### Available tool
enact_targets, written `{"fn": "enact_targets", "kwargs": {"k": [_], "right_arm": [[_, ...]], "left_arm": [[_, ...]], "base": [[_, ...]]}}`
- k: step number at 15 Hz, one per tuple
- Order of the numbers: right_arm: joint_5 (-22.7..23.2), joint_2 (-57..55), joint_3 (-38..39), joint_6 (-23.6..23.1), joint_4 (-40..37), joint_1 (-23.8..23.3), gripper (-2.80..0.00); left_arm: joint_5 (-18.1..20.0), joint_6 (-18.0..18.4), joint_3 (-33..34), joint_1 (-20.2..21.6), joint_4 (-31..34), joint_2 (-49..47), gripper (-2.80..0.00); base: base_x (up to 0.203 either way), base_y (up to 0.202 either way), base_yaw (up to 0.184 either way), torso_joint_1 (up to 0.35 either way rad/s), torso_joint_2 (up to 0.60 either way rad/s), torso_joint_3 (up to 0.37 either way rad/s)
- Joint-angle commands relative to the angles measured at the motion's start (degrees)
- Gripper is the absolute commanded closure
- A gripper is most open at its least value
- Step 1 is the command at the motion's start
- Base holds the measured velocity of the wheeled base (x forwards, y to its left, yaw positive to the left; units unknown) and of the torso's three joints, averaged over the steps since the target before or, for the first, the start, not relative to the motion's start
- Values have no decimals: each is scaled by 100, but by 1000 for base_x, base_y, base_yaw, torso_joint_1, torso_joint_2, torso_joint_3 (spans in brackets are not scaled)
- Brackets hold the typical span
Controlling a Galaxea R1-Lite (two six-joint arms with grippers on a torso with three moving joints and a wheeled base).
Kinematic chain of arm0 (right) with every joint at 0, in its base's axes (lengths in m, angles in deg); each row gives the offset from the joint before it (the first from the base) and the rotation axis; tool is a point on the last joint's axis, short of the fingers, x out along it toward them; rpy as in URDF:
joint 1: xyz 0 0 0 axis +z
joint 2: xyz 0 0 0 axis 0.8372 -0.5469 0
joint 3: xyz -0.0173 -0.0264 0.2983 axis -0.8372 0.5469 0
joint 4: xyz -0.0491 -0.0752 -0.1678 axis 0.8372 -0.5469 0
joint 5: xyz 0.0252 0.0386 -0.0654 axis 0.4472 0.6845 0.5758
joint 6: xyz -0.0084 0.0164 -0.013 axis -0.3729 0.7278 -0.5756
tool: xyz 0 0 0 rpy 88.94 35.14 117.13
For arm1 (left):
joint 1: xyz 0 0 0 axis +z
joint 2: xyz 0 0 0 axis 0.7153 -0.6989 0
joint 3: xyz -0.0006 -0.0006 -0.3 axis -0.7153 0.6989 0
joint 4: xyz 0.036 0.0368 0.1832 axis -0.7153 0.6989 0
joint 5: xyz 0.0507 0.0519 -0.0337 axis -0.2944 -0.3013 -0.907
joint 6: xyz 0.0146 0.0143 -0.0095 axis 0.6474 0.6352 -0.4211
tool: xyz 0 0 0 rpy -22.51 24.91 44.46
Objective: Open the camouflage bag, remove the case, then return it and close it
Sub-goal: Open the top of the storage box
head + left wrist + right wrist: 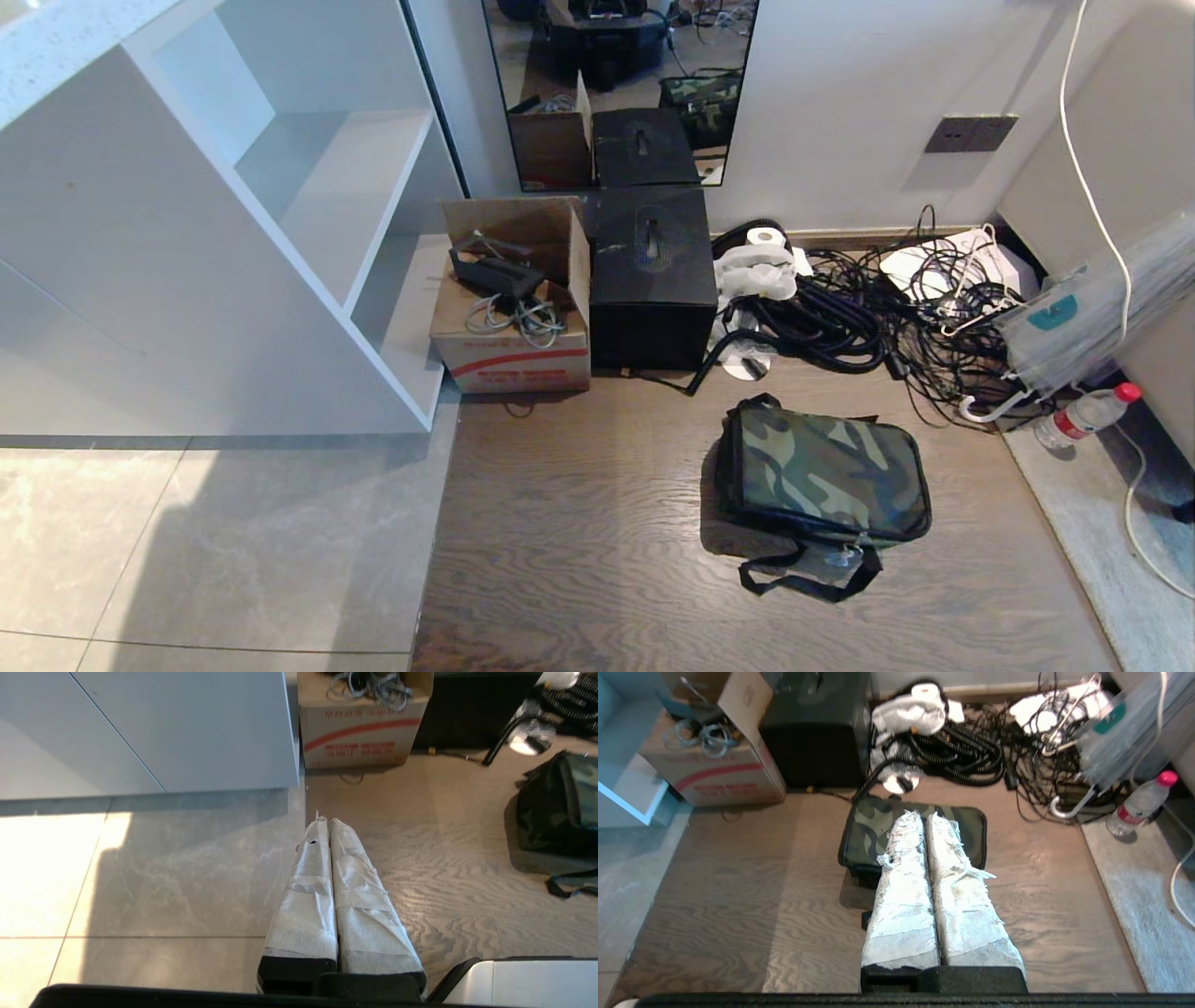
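Observation:
The camouflage bag (826, 471) lies zipped up on the wooden floor, its black strap handle trailing toward me. The case is hidden from view. High above the bag hangs my right gripper (925, 815), fingers wrapped in white tape and pressed together, holding nothing; the bag (868, 826) shows behind its tips. My left gripper (328, 821) is shut and empty too, parked over the seam between tile and wood, with the bag (560, 807) off to one side. Neither arm shows in the head view.
A black cube box (651, 275) and an open cardboard box (512, 308) of cables stand by the wall. A heap of black cables (859, 313), a plastic bottle (1083, 415) and a white shelf unit (308, 224) border the floor space.

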Motion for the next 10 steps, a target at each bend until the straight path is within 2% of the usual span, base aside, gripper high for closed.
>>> {"fn": "enact_targets", "kwargs": {"k": [1, 10], "right_arm": [[-2, 2, 229, 0, 6, 4, 0], [-2, 2, 229, 0, 6, -2, 0]], "left_arm": [[0, 3, 1, 3, -3, 2, 0], [0, 3, 1, 3, -3, 2, 0]], "base": [[0, 0, 0, 2, 2, -198], [0, 0, 0, 1, 4, -195]]}}
